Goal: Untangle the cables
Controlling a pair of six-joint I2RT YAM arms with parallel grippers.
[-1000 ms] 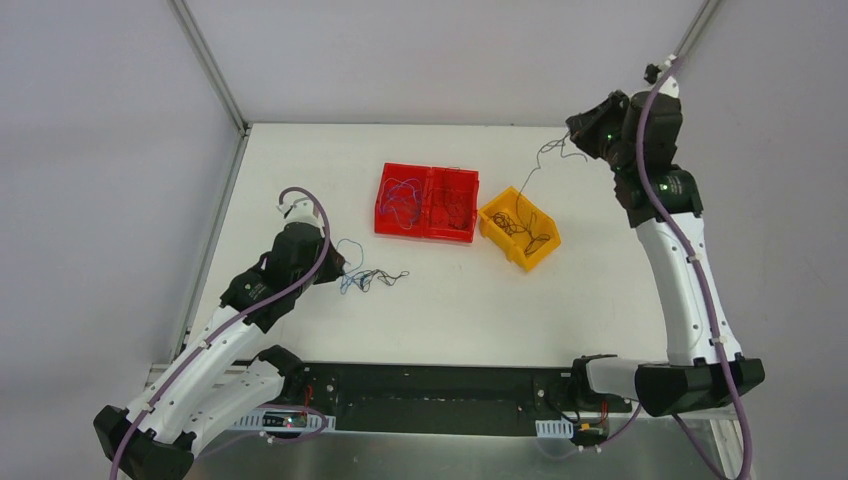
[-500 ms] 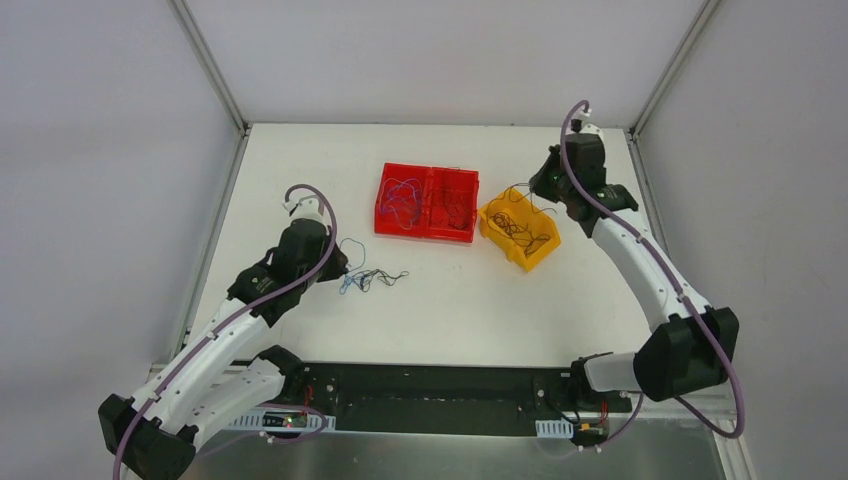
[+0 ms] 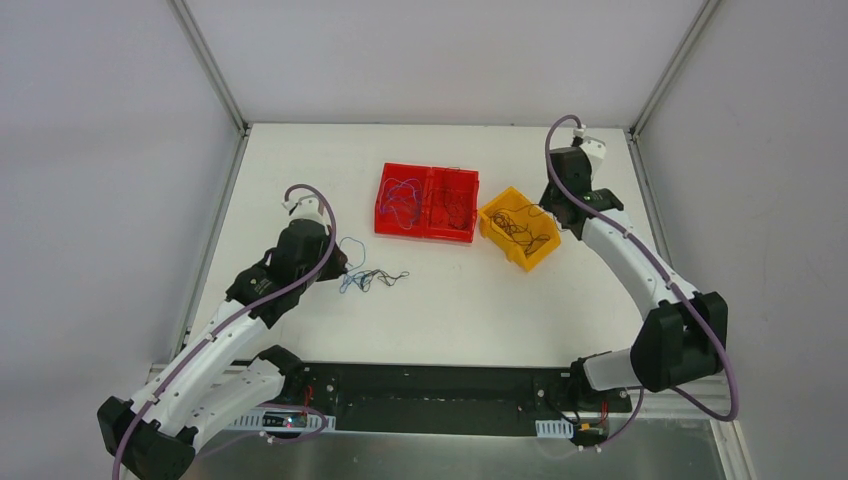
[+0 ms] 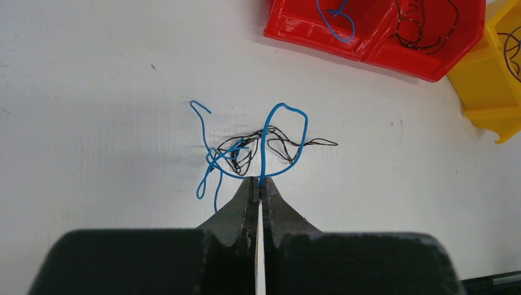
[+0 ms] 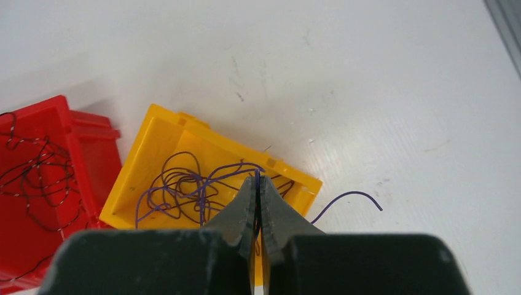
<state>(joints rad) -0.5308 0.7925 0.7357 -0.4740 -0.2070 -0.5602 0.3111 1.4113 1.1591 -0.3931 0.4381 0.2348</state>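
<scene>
Surface: white table (image 3: 450, 300), with grey walls closing it in, is carrying bins at far centre and loose wires at near left.
Cables: a tangle (image 4: 252, 147) of blue and dark strands is lying on the table, left of the bins.
Left gripper (image 4: 258, 183): is pressing together on a blue cable (image 4: 263, 157) at the tangle's near edge.
Right gripper (image 5: 257, 179): seemingly is pinching a purple cable (image 5: 239, 165) over the yellow bin (image 5: 203, 132).
Handling: likely behaving feather-light, springy and snag-prone; gripping a free end or outer loop is looking safest.
Bins: yellow is holding purple coils; left red bin (image 4: 301, 34) is holding blue ones; right red bin (image 4: 418, 66) dark ones.
</scene>
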